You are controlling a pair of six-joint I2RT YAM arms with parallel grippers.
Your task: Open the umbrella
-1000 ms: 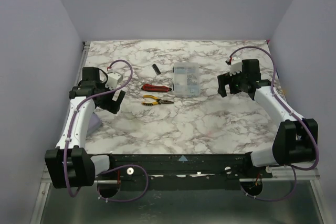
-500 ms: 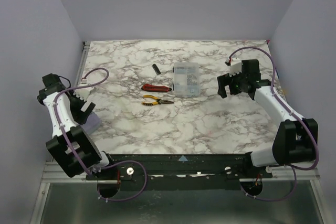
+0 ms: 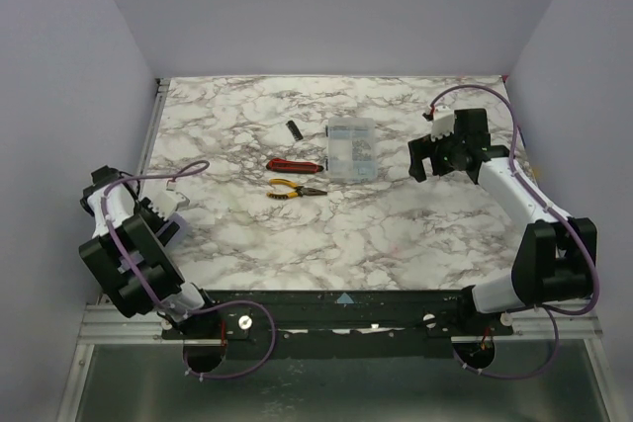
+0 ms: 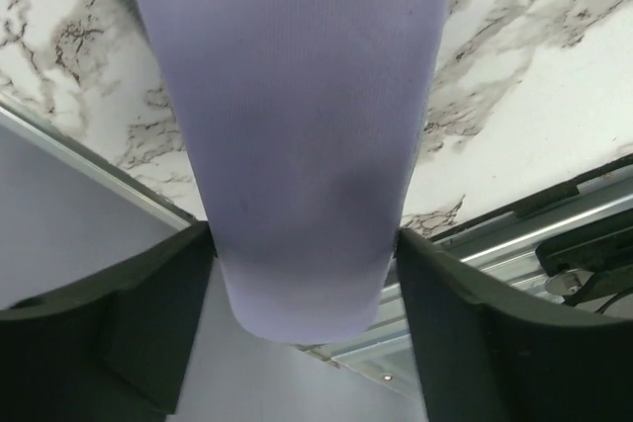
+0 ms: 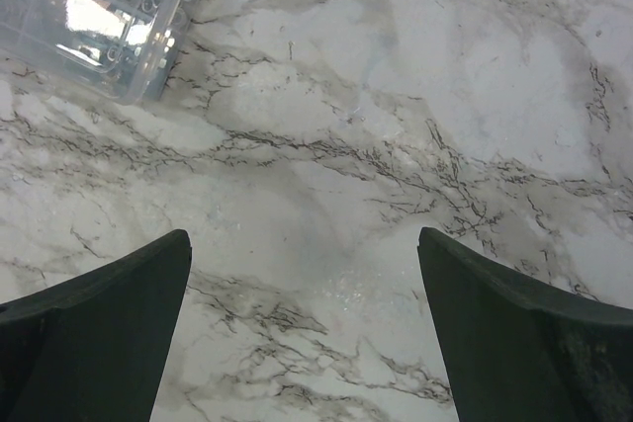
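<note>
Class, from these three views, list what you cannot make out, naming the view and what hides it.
- umbrella: the left wrist view shows only fabric; handle, shaft and strap lie beyond the frame. In the top view the left arm mostly covers it.
- left gripper: its fingers flank the fabric; whether they press is unclear.
- clear box contents: cut by the right wrist view's edge, too small from above.

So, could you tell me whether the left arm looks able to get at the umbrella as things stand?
Probably yes: the left wrist view shows the umbrella right between the left fingers, one on each side, with nothing in the way. Whether they grip it, I cannot tell.
</note>
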